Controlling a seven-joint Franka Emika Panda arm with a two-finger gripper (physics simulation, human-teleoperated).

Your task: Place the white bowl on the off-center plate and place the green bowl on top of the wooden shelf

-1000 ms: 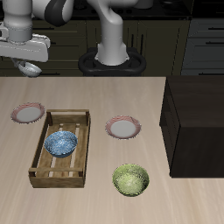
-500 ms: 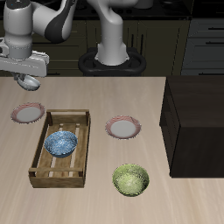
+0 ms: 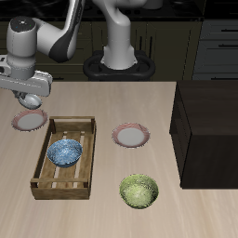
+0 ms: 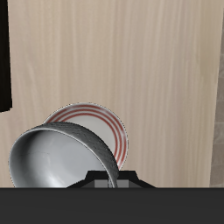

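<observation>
No readable text, no labels, no brand marks, no numbers, no signs on anything in view

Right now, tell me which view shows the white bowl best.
The wrist view: the white bowl fills the foreground, its hollow facing the camera, above the off-center plate. In the exterior view the bowl is only a small shape under the claw.

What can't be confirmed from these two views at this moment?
- Jaws on the white bowl: wrist view cuts them off; in the exterior view the gripper is too small.
- Gap between bowl and off-center plate: neither view shows it.
- Plate's near part: bowl covers it in the wrist view.
</observation>
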